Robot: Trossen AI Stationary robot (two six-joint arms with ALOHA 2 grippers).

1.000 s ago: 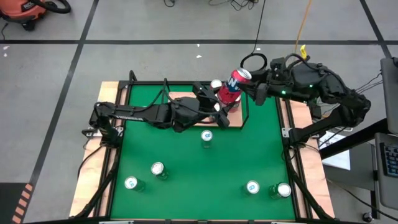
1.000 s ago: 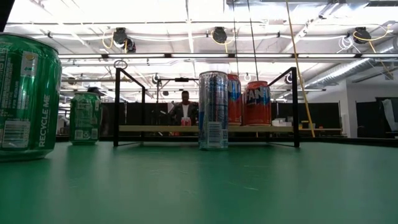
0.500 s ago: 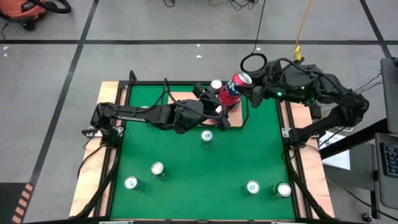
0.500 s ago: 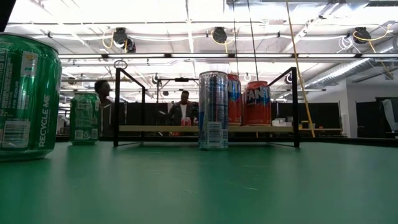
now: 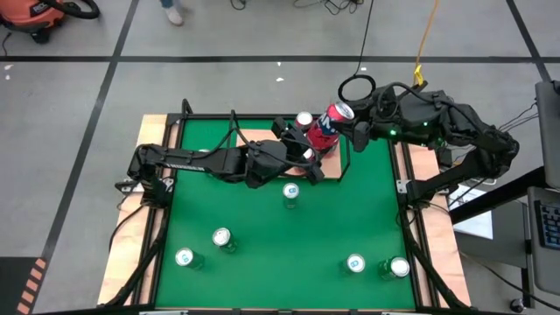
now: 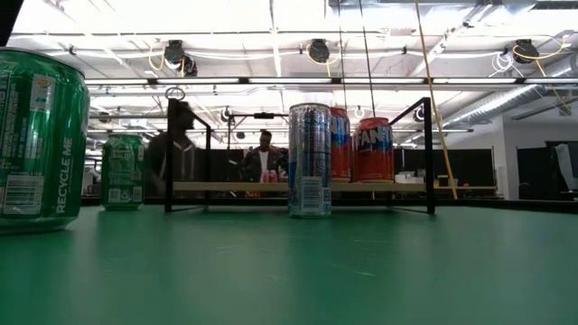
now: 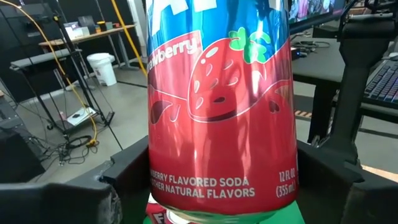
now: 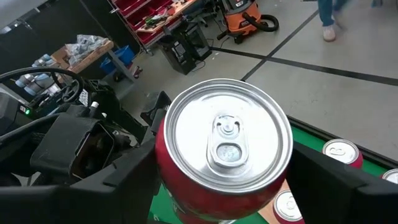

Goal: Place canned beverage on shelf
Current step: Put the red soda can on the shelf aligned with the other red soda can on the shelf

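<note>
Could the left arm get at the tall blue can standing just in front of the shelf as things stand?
Probably not right away. The tall blue can stands free on the green mat, close to the left gripper, with nothing between them. But that gripper looks closed around the strawberry soda can at the shelf, as does the right gripper.

Glossy metal can [image 7: 217,106], matt green table [image 6: 289,271], light-wood shelf [image 6: 235,187]

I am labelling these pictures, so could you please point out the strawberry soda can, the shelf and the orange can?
strawberry soda can [image 7: 217,118]: left wrist view, its printed side.
shelf [image 6: 235,187]: low view, its board's front edge.
orange can [image 6: 373,151]: low view, its side.
</note>
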